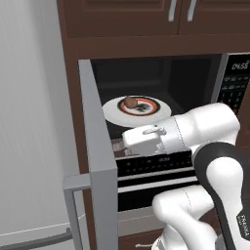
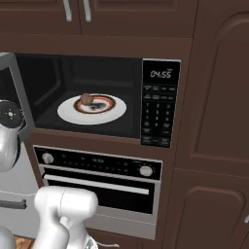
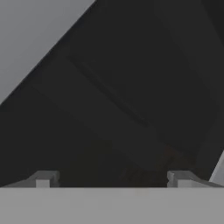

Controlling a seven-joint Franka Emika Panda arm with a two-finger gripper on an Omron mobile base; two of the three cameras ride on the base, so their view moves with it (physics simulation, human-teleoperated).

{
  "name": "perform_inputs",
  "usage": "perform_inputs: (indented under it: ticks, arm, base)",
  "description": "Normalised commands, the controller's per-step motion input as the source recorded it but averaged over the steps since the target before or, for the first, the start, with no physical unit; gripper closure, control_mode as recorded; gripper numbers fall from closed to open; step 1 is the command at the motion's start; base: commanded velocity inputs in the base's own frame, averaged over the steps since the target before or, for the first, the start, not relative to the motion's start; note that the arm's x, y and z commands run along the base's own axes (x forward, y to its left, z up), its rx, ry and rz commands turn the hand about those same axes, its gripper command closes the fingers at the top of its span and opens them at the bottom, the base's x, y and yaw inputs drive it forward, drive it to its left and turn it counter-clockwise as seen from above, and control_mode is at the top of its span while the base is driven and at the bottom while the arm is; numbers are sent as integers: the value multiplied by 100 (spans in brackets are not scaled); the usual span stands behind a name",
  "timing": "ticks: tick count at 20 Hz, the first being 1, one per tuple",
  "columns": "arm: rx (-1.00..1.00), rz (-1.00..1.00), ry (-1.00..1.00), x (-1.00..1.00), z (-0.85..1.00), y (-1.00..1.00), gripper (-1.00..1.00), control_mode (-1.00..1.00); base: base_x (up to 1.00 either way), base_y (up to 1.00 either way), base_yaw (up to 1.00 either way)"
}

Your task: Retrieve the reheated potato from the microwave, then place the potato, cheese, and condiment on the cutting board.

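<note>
The microwave [image 1: 233,83] [image 2: 158,104] stands open, its grey door [image 1: 95,146] [image 2: 19,92] swung out to the left. Inside, the small brown potato [image 1: 130,101] [image 2: 86,98] rests on a white plate [image 1: 113,114] [image 2: 68,113] with a red-and-black centre. My gripper [image 1: 118,145] [image 3: 113,179] hangs below the plate's front edge, close to the inner face of the door. In the hand view its fingertips stand wide apart with nothing between them, facing a dark surface. The cheese, condiment and cutting board are out of view.
A knobbed oven [image 2: 97,168] [image 1: 151,168] sits directly under the microwave. Brown wall cabinets [image 2: 121,17] run above and a tall brown panel [image 2: 216,121] stands to the right. The open door's handle [image 1: 73,195] juts out at lower left.
</note>
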Motion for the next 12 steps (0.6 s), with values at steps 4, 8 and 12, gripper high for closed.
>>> perform_inputs:
  ticks: [4, 8, 12]
  arm:
    - [0, -11, 0, 1, 0, -67, -100, -100]
    - [-6, -7, 0, 9, 0, -67, -100, -100]
    - [-16, -29, 0, 26, 0, -49, -100, -100]
  base:
    - [0, 0, 0]
    - [0, 0, 0]
    - [0, 0, 0]
